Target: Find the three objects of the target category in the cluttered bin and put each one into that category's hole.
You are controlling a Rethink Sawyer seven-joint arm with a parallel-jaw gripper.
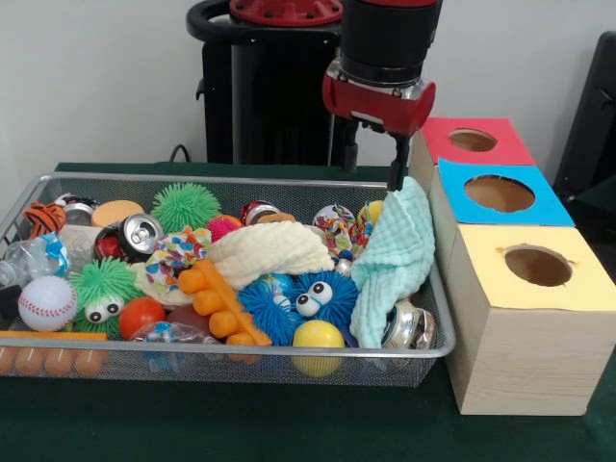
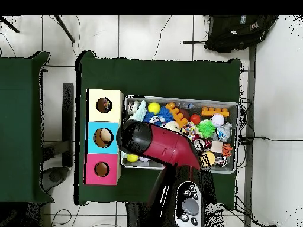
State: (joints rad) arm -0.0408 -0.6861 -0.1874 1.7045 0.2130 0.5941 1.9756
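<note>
The wire mesh bin (image 1: pixel 423 352) is full of toys; it also shows in the overhead view (image 2: pixel 237 137). One white dotted fabric piece (image 1: pixel 175 253) lies left of centre. Two more dotted pieces (image 1: pixel 334 224) (image 1: pixel 363 222) lie at the far right of the bin. My gripper (image 1: pixel 373 166) hangs over the bin's far right corner, fingers apart and open. Its right finger (image 1: pixel 397 166) touches the raised top of the mint-green cloth (image 1: pixel 397 258), which drapes over the bin's right edge. The yellow-topped hole (image 1: pixel 537 266) is in the nearest wooden box. In the overhead view my arm (image 2: pixel 155 143) hides the gripper.
Blue-topped hole (image 1: pixel 499 193) and red-topped hole (image 1: pixel 472 141) sit behind the yellow one. The bin holds a cream waffle cloth (image 1: pixel 269 250), blue fuzzy ball (image 1: pixel 306 296), yellow ball (image 1: pixel 318 337), orange toy (image 1: pixel 219 300), cans, green spiky balls and a baseball (image 1: pixel 45 302).
</note>
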